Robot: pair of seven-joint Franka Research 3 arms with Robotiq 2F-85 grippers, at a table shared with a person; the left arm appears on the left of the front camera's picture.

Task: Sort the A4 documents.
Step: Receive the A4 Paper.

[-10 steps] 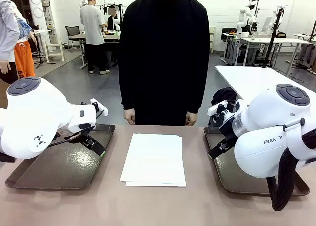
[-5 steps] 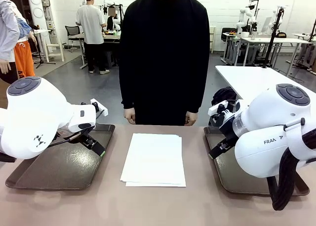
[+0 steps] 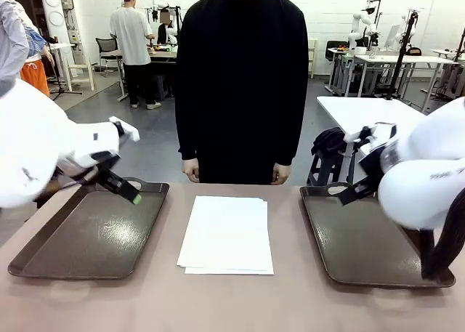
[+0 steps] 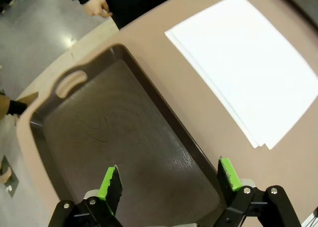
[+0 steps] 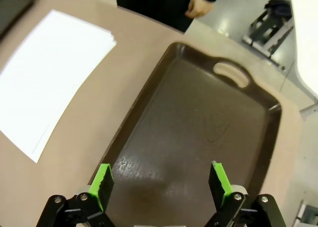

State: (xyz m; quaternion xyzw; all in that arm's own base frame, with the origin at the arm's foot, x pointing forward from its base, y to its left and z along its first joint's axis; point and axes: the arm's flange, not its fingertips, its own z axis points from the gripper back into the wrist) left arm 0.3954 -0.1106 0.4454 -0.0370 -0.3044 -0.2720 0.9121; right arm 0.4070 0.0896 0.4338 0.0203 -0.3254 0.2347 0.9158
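A stack of white A4 documents [image 3: 227, 234] lies flat in the middle of the table, its edges slightly fanned. In the left wrist view the documents [image 4: 248, 63] lie beyond the tray's long edge, and in the right wrist view the documents [image 5: 49, 78] sit off to the left. My left gripper [image 3: 131, 195] hovers open above the far end of the left tray; its green pads [image 4: 110, 185] stand wide apart with nothing between them, as my left gripper [image 4: 169, 180] looks down on the tray. My right gripper [image 3: 349, 195] hangs open over the right tray, and my right gripper [image 5: 160, 180] holds nothing.
Two dark brown trays flank the paper, the left tray [image 3: 87, 237] and the right tray [image 3: 363, 237], seen also as the left tray [image 4: 119, 127] and the right tray [image 5: 198, 122]. A person in black stands at the far edge, one hand [image 3: 191, 173] hanging at the side.
Both arms have swung up and outward, so the big white joints now cover less of the trays. Both grippers sit higher. The paper stack and the person have not moved.
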